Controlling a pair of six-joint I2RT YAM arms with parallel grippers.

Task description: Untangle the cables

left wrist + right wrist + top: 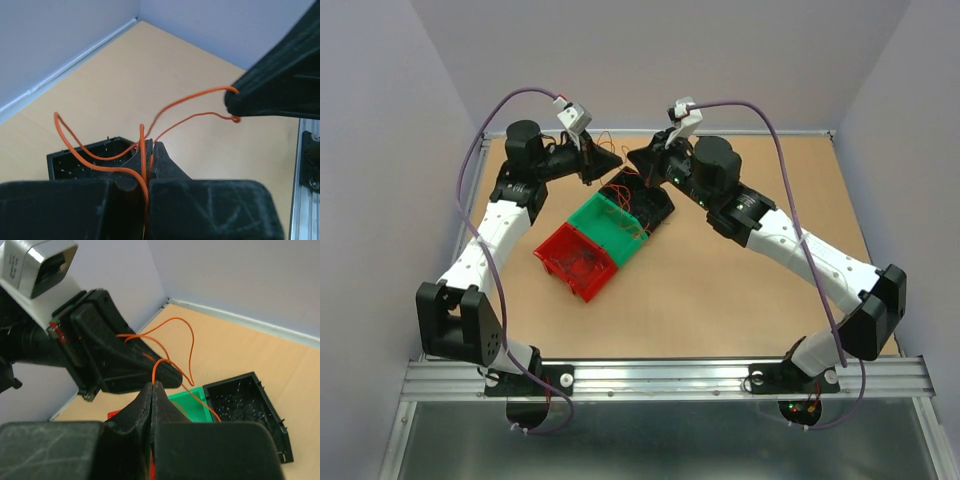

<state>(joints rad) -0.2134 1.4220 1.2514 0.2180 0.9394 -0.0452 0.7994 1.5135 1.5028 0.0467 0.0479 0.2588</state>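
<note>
Closest to the lens, the left hand (pixel 151 152): shut tight, pinching strands of the orange cables (pixel 143 145). Opposite, the right hand (pixel 152 387), likewise clamped shut on a loop of the same thin wire. Both raised over the far side of the desk (pixel 740 290), fingertips near each other, above a black box (pixel 650 200). Strung between the two: several slack orange loops crossing one another, with at least one strand trailing down toward the black box. Beside that, a green box (pixel 605 225) and a red box (pixel 575 262), touching in a row.

Not yet untangled, by the look of it. Risks from here, as a judgement:
- a crossing cinched into a knot by a straight pull apart
- thin wire slipping out of a pinch under tension
- a trailing strand snagging the rim and dragging or tipping the black box

Safer, probably: a slow, sideways parting with some slack.
</note>
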